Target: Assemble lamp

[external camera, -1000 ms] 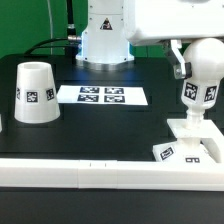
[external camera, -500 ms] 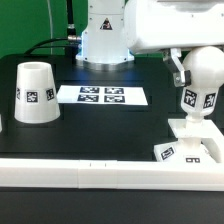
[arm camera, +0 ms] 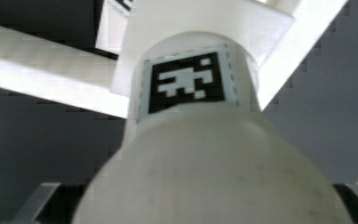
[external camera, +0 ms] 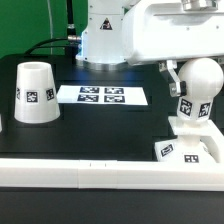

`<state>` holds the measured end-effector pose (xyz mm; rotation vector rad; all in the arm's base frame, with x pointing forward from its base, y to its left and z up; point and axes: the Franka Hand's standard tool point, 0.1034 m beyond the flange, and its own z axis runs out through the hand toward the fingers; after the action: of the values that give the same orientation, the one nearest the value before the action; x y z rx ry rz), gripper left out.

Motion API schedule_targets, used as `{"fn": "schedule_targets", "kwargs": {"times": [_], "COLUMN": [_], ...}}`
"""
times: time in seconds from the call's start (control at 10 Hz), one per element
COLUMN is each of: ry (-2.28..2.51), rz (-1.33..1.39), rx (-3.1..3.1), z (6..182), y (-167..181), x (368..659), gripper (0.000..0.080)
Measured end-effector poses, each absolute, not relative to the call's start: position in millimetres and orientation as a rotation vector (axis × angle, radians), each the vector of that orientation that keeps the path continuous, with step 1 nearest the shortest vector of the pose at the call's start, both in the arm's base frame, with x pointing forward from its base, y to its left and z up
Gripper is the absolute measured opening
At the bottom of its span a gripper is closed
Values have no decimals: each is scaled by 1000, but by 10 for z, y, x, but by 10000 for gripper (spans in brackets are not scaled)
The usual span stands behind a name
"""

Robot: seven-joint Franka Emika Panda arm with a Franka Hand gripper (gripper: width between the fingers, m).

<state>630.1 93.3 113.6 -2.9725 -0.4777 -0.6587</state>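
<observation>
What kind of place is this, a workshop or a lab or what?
Most likely a robotics lab bench: a robot arm stands at a black table, a marker board lies on it, and the white shade, bulb and base carry square tags.

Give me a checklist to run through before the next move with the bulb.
1. Grip: the gripper is shut on the bulb. Ok.
2. Position: the stem's lower end sits over the post of the base. Ok.
3. Stem upright: it appears to lean slightly in the exterior view. Not ok.
4. Stem seated in the base: the joint is too small to read. Cannot tell.
5. Shade out of the way: it stands upright, apart, at the exterior view's left. Ok.
</observation>
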Motion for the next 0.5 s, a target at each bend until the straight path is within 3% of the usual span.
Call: {"fn": "schedule_targets", "kwargs": {"times": [0.5], "ry": [-479], "rz": [-758], "rx": [-2964], "z": [1137], "y": [909], "x": [6385], "gripper": [576]}}
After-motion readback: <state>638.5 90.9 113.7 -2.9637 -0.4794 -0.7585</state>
